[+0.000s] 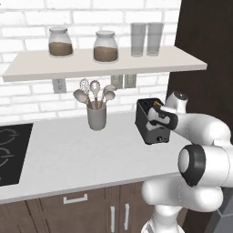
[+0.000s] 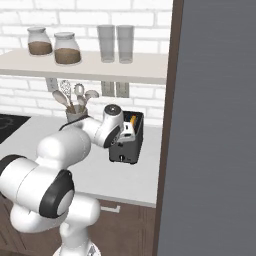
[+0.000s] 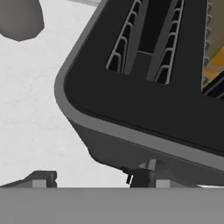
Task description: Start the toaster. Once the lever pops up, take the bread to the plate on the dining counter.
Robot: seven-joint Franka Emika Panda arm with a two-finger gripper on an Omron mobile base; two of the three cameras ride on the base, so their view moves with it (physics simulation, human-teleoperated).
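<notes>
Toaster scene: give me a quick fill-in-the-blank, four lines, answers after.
1. The toaster is coloured ____.
2. The utensil cup stands to the ____ of the toaster in the left base view.
3. The two jars on the shelf hold something coloured ____.
4. The bread sits in one of the toaster's ____ slots.

Missing words: black; left; brown; two

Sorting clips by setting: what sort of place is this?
A rendered home kitchen, it seems: a toaster on a white counter, a cooktop at its left, jars on a shelf.
</notes>
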